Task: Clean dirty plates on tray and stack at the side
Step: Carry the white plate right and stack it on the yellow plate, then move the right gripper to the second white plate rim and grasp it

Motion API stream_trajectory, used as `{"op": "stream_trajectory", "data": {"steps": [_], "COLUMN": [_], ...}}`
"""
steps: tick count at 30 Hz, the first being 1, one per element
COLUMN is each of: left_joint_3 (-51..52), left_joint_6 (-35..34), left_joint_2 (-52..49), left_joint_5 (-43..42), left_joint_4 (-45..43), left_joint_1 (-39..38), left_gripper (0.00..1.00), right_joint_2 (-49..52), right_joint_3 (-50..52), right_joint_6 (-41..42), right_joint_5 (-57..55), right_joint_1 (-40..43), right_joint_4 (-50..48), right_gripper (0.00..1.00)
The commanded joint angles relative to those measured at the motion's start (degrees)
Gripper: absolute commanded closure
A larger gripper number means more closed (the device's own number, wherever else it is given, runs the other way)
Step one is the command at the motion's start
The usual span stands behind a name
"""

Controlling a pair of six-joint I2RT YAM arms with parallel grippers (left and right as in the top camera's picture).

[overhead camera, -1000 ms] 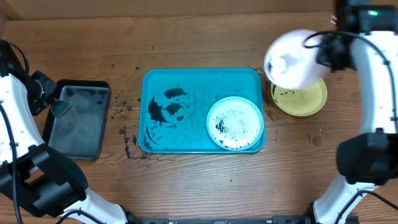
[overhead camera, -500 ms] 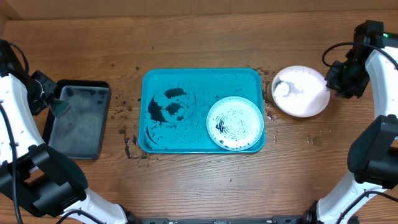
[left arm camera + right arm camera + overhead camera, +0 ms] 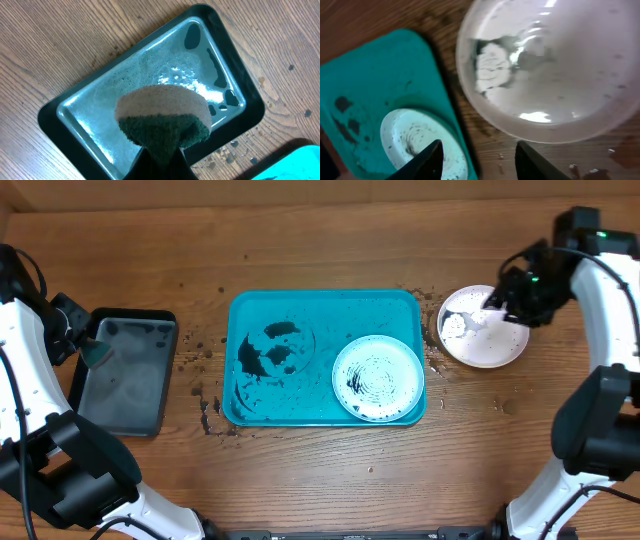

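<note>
The turquoise tray (image 3: 325, 308) lies mid-table, and its corner shows in the right wrist view (image 3: 370, 90). A light blue plate (image 3: 378, 377) speckled with black grime sits at the tray's right end and also shows in the right wrist view (image 3: 412, 137). The white plate (image 3: 490, 340) lies on the table right of the tray, filling much of the right wrist view (image 3: 555, 65). The lime-green plate is hidden. My right gripper (image 3: 503, 298) hovers open and empty over the white plate (image 3: 480, 160). My left gripper (image 3: 97, 352) is shut on a green-and-tan sponge (image 3: 162, 120).
A black tray (image 3: 120, 395) lies at the left under the sponge; its wet floor shows in the left wrist view (image 3: 100, 90). Black grime smears (image 3: 270, 352) cover the turquoise tray's left half. Wet drops dot the wood (image 3: 200, 350) between the two trays.
My right gripper carried the white plate down onto the lime-green plate beside the tray, let go and lifted off open. The left arm has not moved.
</note>
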State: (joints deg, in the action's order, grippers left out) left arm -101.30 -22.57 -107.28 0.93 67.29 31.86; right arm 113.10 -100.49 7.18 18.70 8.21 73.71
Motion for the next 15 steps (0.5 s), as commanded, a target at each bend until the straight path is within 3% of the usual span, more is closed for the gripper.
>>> {"op": "stream_trajectory", "data": {"steps": [1, 5, 9, 15], "left_joint_3": [-1.05, -1.05, -1.05, -1.05], "left_joint_6": [-0.81, -0.81, -0.79, -0.81], "left_joint_2": [-0.74, -0.74, -0.74, -0.74], "left_joint_5": [-1.03, -1.03, -1.03, -1.05], "left_joint_4": [-0.28, -0.24, -0.22, -0.31], "left_joint_1": [-0.44, -0.44, -0.42, -0.44], "left_gripper": [0.96, 0.96, 0.96, 0.96], "right_joint_2": [0.66, 2.32, 4.37, 6.34], "right_joint_3": [0.15, 0.61, 2.60, 3.72], "right_joint_6": [-3.43, -3.19, 3.37, 7.93], "right_joint_5": [1.29, -8.48, -14.21, -14.16], "right_joint_1": [-7.32, -15.30, -21.20, -26.36], "right_joint_4": [-0.83, -0.28, 1.68, 3.91], "right_gripper": [0.52, 0.48, 0.46, 0.64]}}
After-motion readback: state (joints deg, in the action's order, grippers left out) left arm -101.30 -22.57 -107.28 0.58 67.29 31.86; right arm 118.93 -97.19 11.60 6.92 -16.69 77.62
